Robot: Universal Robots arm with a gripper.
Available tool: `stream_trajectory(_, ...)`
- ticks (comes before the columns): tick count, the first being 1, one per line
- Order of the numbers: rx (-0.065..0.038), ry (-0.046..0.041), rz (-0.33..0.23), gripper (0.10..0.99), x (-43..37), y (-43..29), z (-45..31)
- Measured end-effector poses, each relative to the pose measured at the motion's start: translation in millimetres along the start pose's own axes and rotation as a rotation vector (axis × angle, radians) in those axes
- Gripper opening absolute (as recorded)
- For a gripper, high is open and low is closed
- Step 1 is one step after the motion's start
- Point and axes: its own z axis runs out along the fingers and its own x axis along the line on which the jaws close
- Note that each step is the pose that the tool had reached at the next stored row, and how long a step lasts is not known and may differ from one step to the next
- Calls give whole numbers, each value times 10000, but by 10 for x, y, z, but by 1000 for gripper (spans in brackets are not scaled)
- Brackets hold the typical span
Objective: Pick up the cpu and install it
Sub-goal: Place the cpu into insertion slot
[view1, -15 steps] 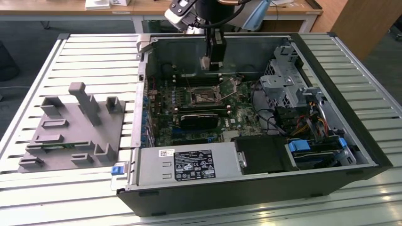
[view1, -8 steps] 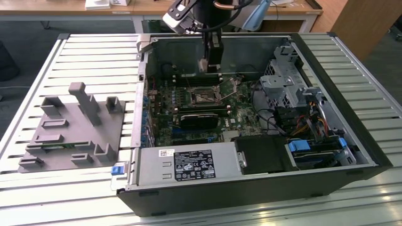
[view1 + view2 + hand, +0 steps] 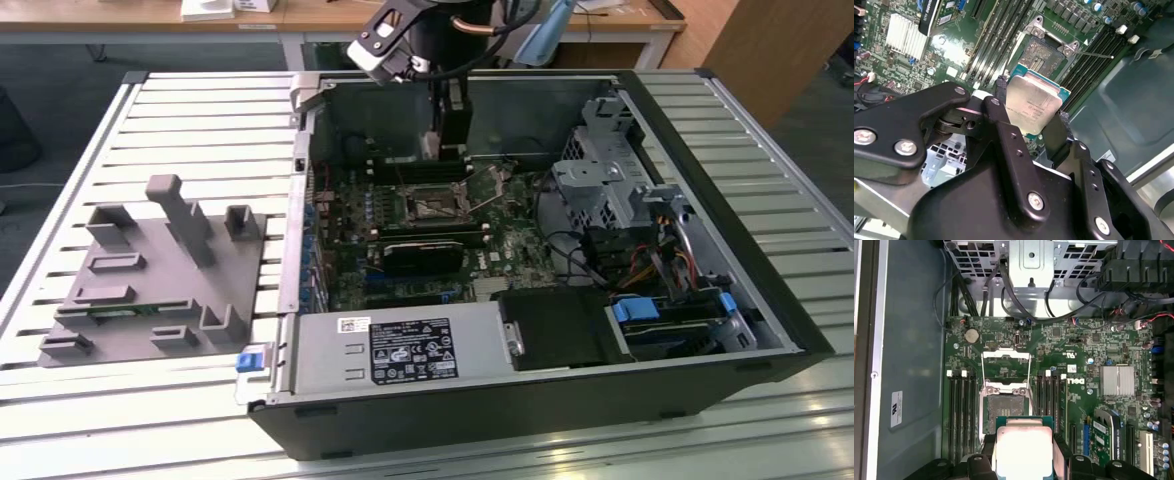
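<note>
My gripper (image 3: 1030, 112) is shut on the cpu (image 3: 1033, 100), a flat square chip with a silver top and a green edge. One black finger (image 3: 1000, 92) presses on each of two opposite sides. In the first wrist view the cpu (image 3: 1023, 447) hangs just short of the open socket (image 3: 1004, 412), whose load plate (image 3: 1006, 356) is flipped back. In the second wrist view the socket (image 3: 1044, 54) lies beyond the chip, which is tilted and apart from it. In the exterior view the gripper (image 3: 447, 152) reaches down into the open computer case (image 3: 787, 330), above the socket (image 3: 434, 207).
Memory slots (image 3: 961, 410) flank the socket on both sides. A drive cage (image 3: 601, 170) with cables stands at the exterior view's right, and a power supply (image 3: 400, 350) sits at the case front. A grey fixture plate (image 3: 147, 270) rests on the slatted table at the left.
</note>
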Motion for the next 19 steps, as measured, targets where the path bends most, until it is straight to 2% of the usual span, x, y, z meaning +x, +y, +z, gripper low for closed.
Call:
stream_trajectory(11, 0, 0, 2, 533, 2, -4, 64)
stream_trajectory(19, 0, 0, 2, 533, 52, -12, 183)
